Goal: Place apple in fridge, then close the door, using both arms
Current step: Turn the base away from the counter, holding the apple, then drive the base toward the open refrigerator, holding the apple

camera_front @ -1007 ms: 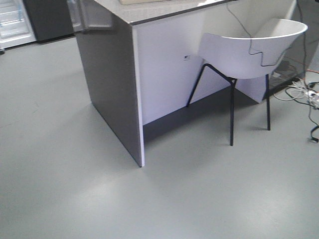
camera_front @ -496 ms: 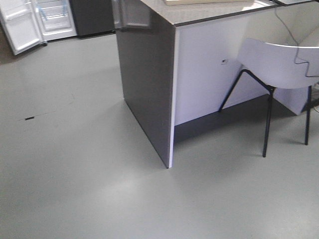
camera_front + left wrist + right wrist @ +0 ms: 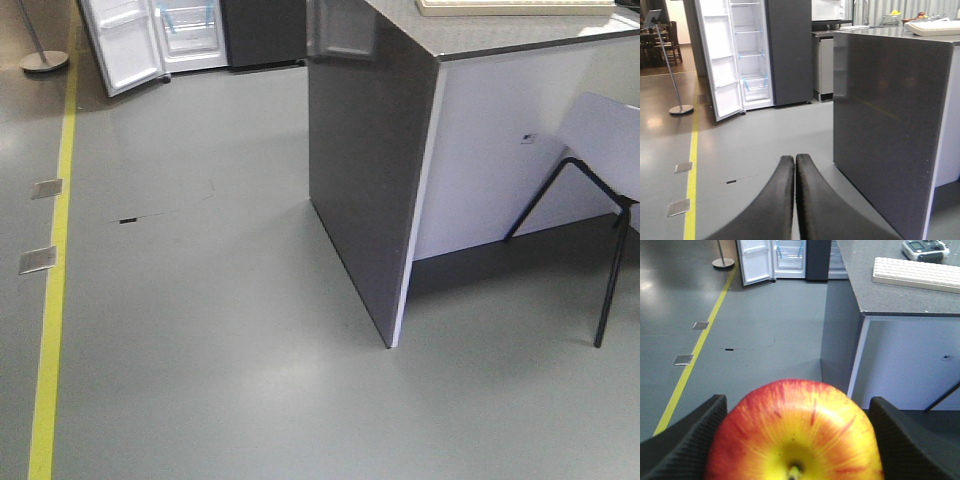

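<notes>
- While the base stands out on open floor, your right gripper (image 3: 796, 440) carries the apple (image 3: 795, 432) between its two dark fingers (image 3: 687, 442). The jaws are clamped on the fruit, one pad against each flank.
- The apple fills the whole gap and touches both fingers. Its yellow stem dimple faces the wrist camera and nothing is under it. I judge that a sound hold for travelling.
- Your left gripper (image 3: 795, 200) is empty, its fingers (image 3: 777, 200) pressed flat together. That suits the plan as I read it, since this arm has no job until the door needs pushing.
- The fridge (image 3: 752, 55) is well apart from you, across the floor to the right of the yellow floor line (image 3: 55, 300).
- Its door (image 3: 720, 60) is swung wide on the left of the opening, white side showing. Standing open like that, it leaves the clear shelves free to take the apple.
- The grey cabinet block (image 3: 365, 170), with a keyboard (image 3: 917, 274) on its top, sits near on your right. Mind its corner as you head for the fridge.
- By my reading you are in the carrying stage. The apple is not yet on a shelf and the door is not yet closed.
</notes>
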You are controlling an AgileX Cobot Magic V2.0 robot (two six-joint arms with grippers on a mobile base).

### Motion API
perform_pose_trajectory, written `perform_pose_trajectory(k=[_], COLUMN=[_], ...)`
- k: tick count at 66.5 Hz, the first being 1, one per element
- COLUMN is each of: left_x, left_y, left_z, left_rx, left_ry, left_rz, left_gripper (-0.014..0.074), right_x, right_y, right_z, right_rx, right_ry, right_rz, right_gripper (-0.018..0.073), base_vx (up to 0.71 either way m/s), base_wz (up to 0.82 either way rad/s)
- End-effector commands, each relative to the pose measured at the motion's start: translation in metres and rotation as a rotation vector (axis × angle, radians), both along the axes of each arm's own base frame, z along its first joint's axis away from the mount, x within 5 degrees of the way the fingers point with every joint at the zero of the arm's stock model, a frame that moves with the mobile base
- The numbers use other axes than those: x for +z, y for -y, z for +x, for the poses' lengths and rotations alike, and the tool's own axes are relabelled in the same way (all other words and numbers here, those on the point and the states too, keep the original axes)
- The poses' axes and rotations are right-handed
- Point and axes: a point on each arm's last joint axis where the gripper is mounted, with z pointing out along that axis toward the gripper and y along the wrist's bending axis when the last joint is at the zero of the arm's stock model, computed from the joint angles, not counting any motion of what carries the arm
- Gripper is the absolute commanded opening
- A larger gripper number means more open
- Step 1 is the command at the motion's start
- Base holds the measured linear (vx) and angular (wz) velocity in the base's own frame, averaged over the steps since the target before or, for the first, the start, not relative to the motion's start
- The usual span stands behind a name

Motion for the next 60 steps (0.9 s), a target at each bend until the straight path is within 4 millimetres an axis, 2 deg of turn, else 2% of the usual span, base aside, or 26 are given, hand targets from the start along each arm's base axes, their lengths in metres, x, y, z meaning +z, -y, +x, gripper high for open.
perform_pose_trajectory(k=[1,60], left_x=[0.0008,0.0008], left_y=[0.0015,0.0015], left_z=[0.0002,0.0002], left_rx=[-0.016,-0.016], left_ry=[0.053,0.053], left_rz=[-0.002,-0.002], left_gripper=[-0.0008,-0.0008], right_x=[0.0186,0.0186], right_y=[0.0010,0.0010], right_z=[-0.0078,-0.0078], right_rx=[-0.014,-0.014], right_ry=[0.123,0.123], right_rz=[0.022,0.022], right_gripper=[0.0150,0.0150], base_vx=[0.04,0.04], base_wz=[0.21,0.16])
